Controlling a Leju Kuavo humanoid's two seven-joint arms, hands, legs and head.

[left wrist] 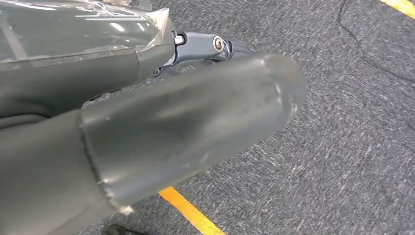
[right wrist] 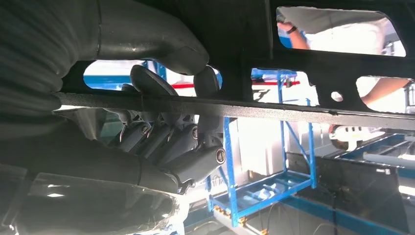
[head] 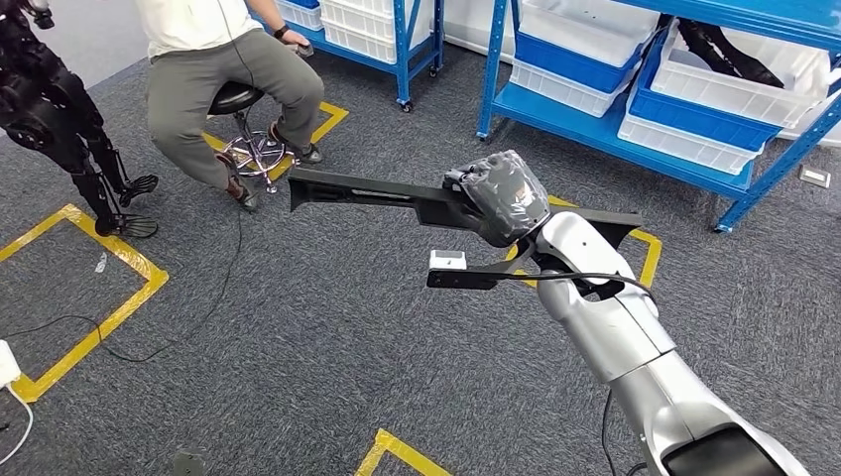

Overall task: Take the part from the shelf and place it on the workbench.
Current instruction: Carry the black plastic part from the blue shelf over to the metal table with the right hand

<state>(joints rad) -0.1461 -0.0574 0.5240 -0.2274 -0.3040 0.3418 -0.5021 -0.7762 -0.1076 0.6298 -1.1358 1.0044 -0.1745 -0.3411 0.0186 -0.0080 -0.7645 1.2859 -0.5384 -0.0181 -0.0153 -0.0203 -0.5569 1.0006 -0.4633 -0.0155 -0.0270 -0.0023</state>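
Fingers [right wrist: 161, 142] and a thick grey thumb of the right hand [head: 501, 198] clamp a thin bar of the part [head: 367, 188], a long, flat, matte-black frame with cut-out windows, one arm reaching toward nine o'clock and, below it, the wrist's own bracket carrying a small white camera. Part and silver right arm [head: 615, 327] sit above grey carpet [head: 327, 347], with blue shelving [head: 635, 129] at one o'clock and a seated person [head: 218, 79] at eleven. Whether the left hand [left wrist: 147, 132] is spread or curled I cannot tell; it hangs over carpet and a yellow floor line.

Grey carpet floor [head: 327, 327] with yellow tape [head: 89, 337], blue shelving [head: 615, 129].
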